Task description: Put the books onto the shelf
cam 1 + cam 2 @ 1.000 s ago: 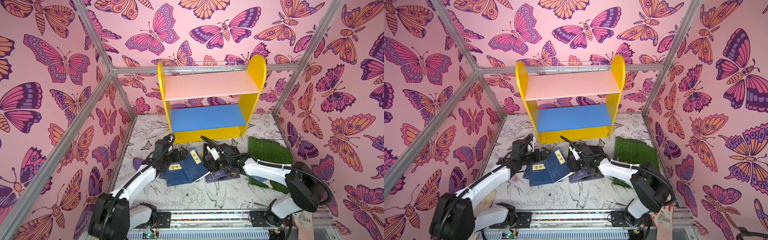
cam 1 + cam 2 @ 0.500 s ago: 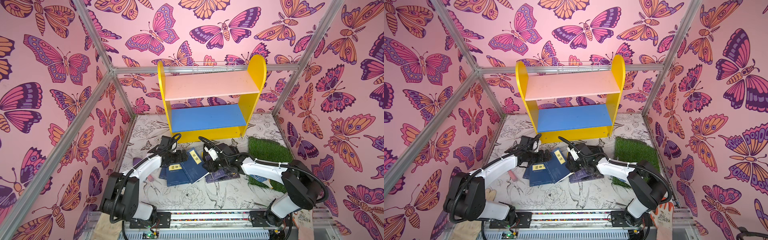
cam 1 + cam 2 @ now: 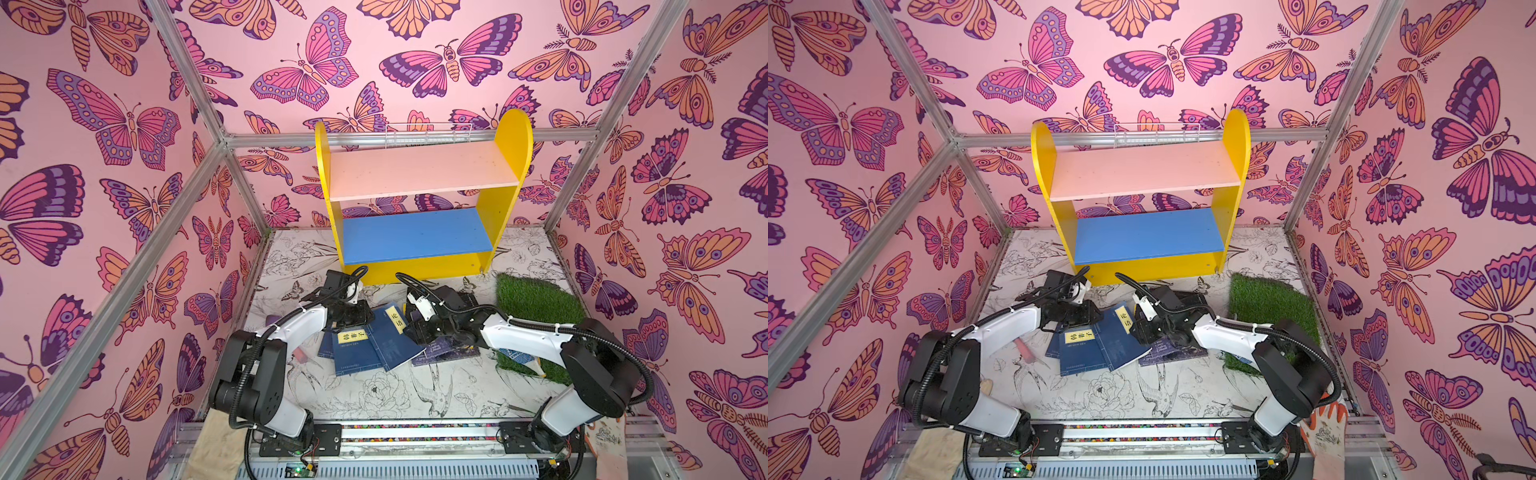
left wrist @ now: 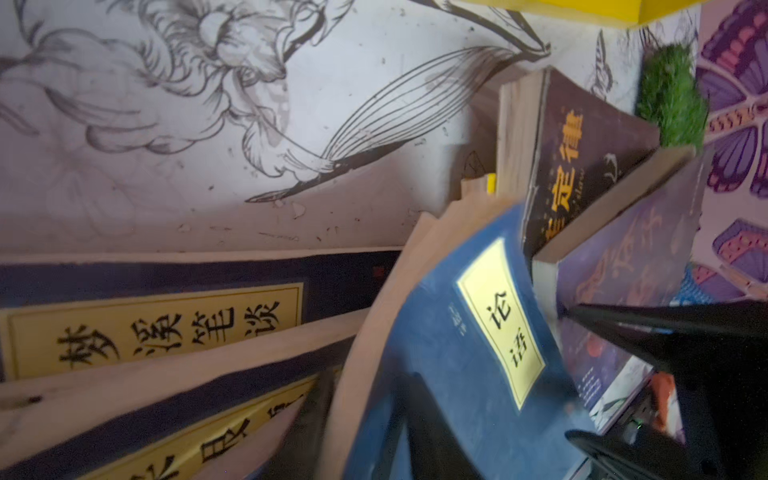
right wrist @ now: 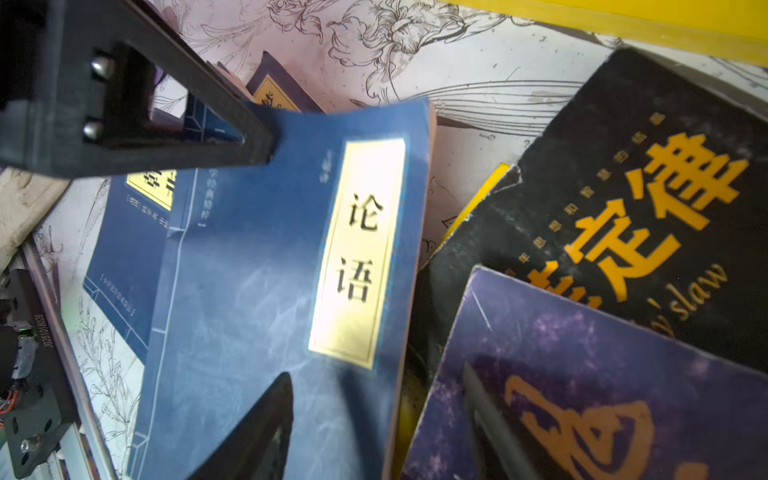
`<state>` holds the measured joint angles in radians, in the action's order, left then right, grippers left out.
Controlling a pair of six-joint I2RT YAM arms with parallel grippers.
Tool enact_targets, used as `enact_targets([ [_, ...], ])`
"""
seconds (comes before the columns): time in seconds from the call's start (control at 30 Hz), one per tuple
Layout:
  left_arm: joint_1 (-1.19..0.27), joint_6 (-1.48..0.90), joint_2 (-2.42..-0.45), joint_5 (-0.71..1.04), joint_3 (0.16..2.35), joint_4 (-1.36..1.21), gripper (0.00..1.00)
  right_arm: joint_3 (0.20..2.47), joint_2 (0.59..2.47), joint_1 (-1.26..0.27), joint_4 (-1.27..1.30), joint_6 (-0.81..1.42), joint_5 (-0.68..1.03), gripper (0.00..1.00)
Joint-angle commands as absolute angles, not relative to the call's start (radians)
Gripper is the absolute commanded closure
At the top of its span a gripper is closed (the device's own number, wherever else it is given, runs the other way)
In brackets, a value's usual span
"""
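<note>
A green turf mat [image 3: 536,303] lies beside the butterfly-patterned wall [image 3: 685,208].

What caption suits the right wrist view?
Blue paperback with yellow title label tilted beside black paperback with orange lettering, yellow shelf base behind.

From my station I see the flower-printed tabletop [image 3: 395,399] carrying the yellow shelf [image 3: 500,208] at the back, overlapping books [image 3: 357,349] before it, a green turf mat [image 3: 536,303] right of them and a small pink object [image 3: 1023,350] on their left.
</note>
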<state>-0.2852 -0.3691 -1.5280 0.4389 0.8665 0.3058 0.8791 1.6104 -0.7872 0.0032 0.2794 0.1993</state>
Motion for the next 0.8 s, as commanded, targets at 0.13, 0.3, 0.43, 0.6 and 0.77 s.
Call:
enact_targets([
  [0.13, -0.286, -0.378, -1.423, 0.439, 0.859, 0.316, 1.0, 0.848, 1.627, -0.796, -0.104, 0.288, 0.185, 0.35],
  [0.3, -0.251, -0.437, -1.214, 0.422, 0.838, 0.319, 1.0, 0.844, 1.528, -0.797, -0.088, 0.302, 0.185, 0.34],
  [0.43, -0.156, -0.571, -1.056, 0.458, 0.801, 0.258, 1.0, 0.892, 1.44, -0.779, -0.155, 0.282, 0.182, 0.33],
  [0.6, -0.104, -0.857, -0.928, 0.474, 0.667, -0.097, 1.0, 0.974, 1.385, -0.749, -0.195, 0.28, 0.337, 0.32],
  [0.77, -0.105, -1.177, -0.956, 0.386, 0.482, -0.665, 1.0, 0.988, 1.36, -0.726, -0.041, 0.446, 0.477, 0.29],
])
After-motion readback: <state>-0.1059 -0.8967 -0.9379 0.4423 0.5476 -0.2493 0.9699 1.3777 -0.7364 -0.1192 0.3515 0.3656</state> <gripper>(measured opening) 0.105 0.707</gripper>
